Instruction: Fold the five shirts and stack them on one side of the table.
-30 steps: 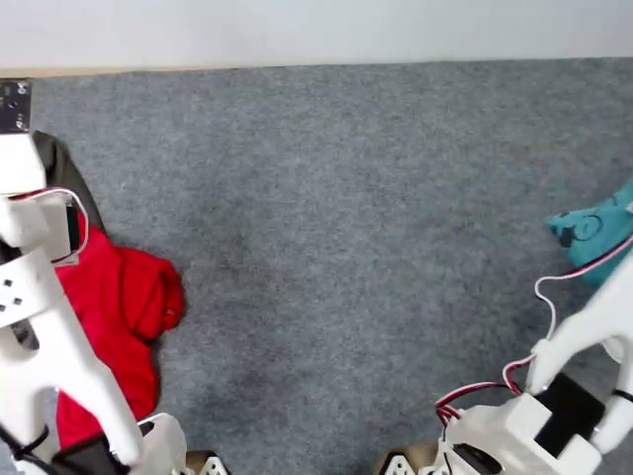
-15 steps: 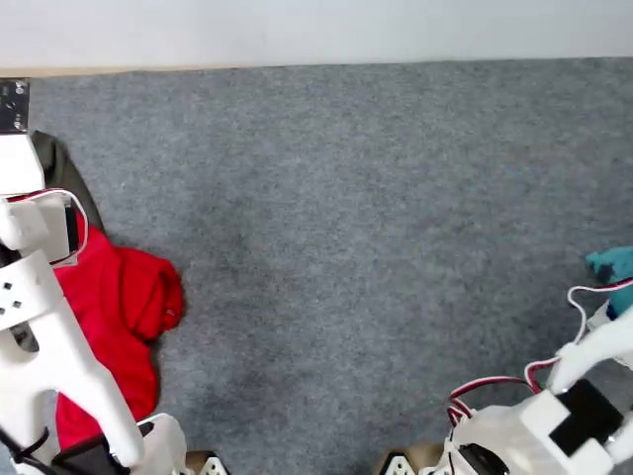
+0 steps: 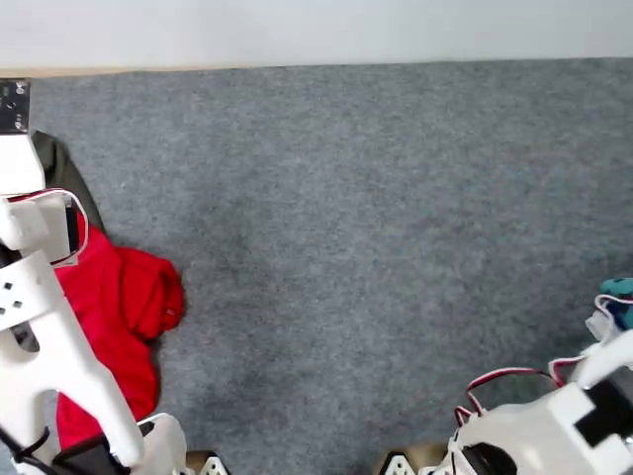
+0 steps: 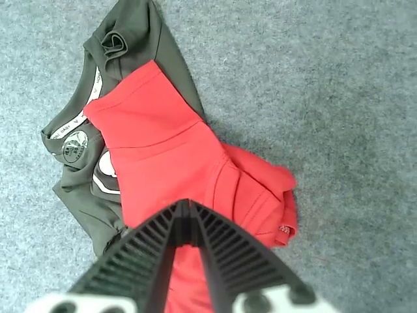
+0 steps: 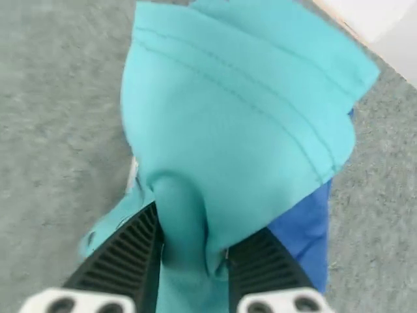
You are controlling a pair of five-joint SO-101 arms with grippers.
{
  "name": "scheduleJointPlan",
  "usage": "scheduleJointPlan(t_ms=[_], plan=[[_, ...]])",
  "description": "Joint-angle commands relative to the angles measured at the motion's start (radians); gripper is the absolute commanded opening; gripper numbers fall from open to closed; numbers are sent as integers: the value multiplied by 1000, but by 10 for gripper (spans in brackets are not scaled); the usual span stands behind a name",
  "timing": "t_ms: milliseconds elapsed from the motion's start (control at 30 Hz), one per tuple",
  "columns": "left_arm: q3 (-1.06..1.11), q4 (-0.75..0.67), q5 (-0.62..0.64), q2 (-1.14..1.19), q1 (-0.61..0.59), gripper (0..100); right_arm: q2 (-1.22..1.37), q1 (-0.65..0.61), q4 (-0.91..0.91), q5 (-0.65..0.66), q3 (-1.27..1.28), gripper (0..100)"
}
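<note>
On my left wrist view, the left gripper [image 4: 187,208] has its fingers pressed together with nothing between them that I can see. It hangs over the red shirt [image 4: 163,150], which lies rumpled on top of a green shirt [image 4: 133,45] spread on the grey mat [image 4: 326,98]. The green shirt sticks out past the red one on the collar side, one sleeve bunched.

From the high view, the left arm [image 3: 49,327] stands over that pair at the left edge of the table, the red shirt [image 3: 124,297] beside it and a strip of green shirt [image 3: 59,163] behind.

On my right wrist view, the right gripper [image 5: 199,225] is clamped on a fold of the teal shirt [image 5: 241,117], the cloth pinched between both fingers and spreading out beyond the tips. A blue shirt [image 5: 303,228] shows under it. In the high view, the right arm [image 3: 554,435] sits at the lower right corner, with a scrap of teal shirt [image 3: 621,297] at the right edge.
</note>
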Motion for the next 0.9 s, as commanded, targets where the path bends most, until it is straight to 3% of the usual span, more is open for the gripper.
scheduleJointPlan(t_ms=[0, 300, 367, 600, 867], plan=[[-4, 21, 0, -37, -2, 2, 47, 38, -97, 49, -18, 9], [30, 21, 0, -37, -2, 2, 163, 90, -236, 172, -18, 15], [41, 21, 0, -37, -2, 2, 166, 99, -231, 196, -18, 54], [41, 21, 0, -37, -2, 2, 110, 120, -145, 77, -109, 287], [41, 21, 0, -37, -2, 2, 30, 33, 36, 41, -166, 307]])
